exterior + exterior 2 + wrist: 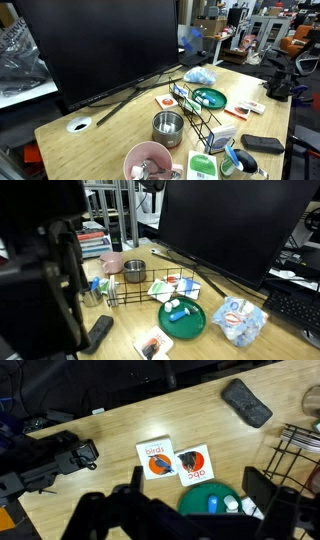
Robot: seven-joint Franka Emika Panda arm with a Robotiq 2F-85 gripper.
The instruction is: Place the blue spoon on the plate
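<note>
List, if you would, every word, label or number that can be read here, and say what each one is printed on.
"birds": on the white card, clear in the wrist view.
"dog": probably, seen upside down, on the card with the orange circle beside it; less certain.
Green and white box: it carries print, too small to read.
Blue and white packet: its print is too blurred to read.
Nothing else is legible.

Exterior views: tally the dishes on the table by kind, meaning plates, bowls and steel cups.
plate: 1
pink bowl: 1
steel cups: 2
Total: 4
</note>
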